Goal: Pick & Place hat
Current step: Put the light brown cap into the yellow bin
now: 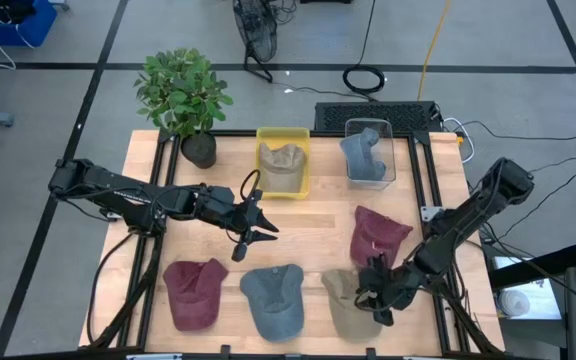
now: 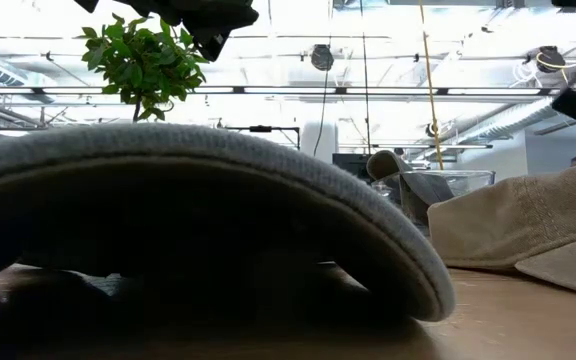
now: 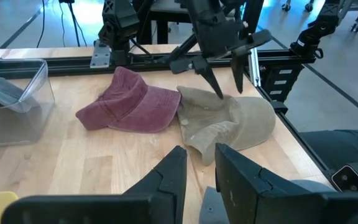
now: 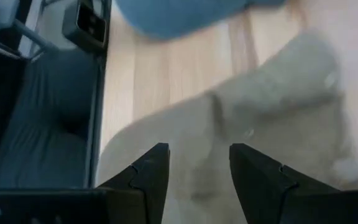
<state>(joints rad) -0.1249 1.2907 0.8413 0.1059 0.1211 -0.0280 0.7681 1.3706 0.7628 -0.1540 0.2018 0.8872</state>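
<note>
Several caps lie along the table's near side: a maroon cap [image 1: 193,292], a blue-grey cap [image 1: 274,298], a tan cap [image 1: 348,305] and, farther in, a second maroon cap [image 1: 378,235]. My right gripper [image 1: 373,292] is open and points down close over the tan cap [image 3: 229,121]; its fingers [image 4: 157,168] stand over the tan cloth [image 4: 260,118]. My left gripper [image 1: 253,228] is open and hovers above bare wood at the table's middle, its fingers [image 3: 173,171] facing the tan and maroon caps [image 3: 132,102].
At the far edge stand a yellow bin [image 1: 283,135] holding a tan cap, a clear bin [image 1: 370,128] holding a blue cap, and a potted plant [image 1: 183,95] at the far left corner. Bare wood [image 1: 308,235] lies between bins and caps.
</note>
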